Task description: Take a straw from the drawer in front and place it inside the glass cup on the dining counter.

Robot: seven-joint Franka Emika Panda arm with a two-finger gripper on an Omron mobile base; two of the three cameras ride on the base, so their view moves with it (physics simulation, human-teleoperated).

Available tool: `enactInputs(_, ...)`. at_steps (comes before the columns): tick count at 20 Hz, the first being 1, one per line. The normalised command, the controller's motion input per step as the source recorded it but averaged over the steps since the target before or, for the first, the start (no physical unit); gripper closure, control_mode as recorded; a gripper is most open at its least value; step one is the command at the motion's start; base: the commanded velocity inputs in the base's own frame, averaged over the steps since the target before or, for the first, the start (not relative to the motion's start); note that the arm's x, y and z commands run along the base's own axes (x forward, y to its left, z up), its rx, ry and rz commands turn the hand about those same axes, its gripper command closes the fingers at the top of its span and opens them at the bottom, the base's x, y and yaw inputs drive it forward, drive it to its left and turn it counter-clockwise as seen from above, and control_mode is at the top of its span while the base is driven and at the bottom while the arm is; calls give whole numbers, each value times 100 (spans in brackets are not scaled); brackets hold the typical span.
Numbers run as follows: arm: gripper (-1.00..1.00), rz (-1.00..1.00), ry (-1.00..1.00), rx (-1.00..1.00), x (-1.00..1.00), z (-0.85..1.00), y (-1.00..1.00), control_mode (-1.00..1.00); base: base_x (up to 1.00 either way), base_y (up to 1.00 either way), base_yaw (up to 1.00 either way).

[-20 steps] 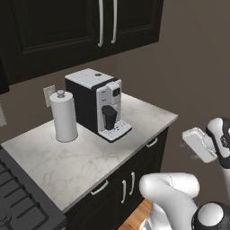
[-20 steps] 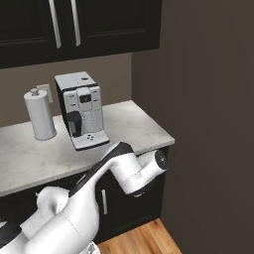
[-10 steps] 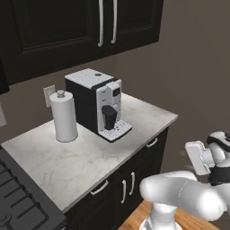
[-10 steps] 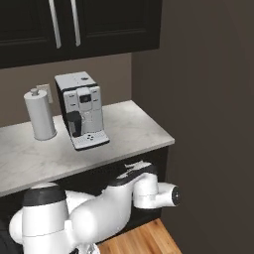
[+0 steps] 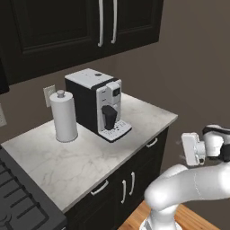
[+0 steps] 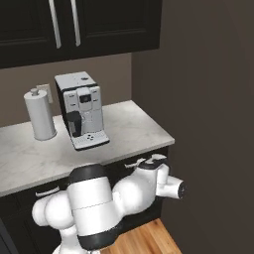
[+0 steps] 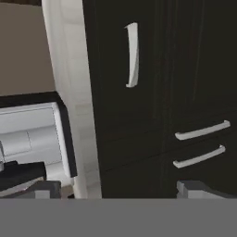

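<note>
Gripper (image 7: 115, 187) spread wide, empty, facing one drawer (image 7: 132, 78) and two cabinet doors (image 7: 203, 143).

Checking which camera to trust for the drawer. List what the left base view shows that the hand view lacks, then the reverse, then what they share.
Left base view: a tall white paper-towel roll, a black stovetop and black upper cabinet doors with long handles.

Hand view: the hand, open, its dark fingertips wide apart, seen close to the cabinet fronts and rolled sideways.

Both: the grey-veined white marble worktop, the closed black drawer front with a short silvery bar handle, and the pair of black lower cabinet doors beside it.
</note>
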Motion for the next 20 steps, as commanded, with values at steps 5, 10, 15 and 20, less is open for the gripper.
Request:
enactInputs(5,-100,-10,0,9,77,-31,4,-100,0,0,0)
enactInputs(10,-100,-8,0,8,75,-43,5,-100,0,0,0)
enactInputs(15,-100,-3,0,7,43,-39,0,-100,0,0,0)
enactInputs(20,-100,0,0,5,25,-29,0,-100,0,0,0)
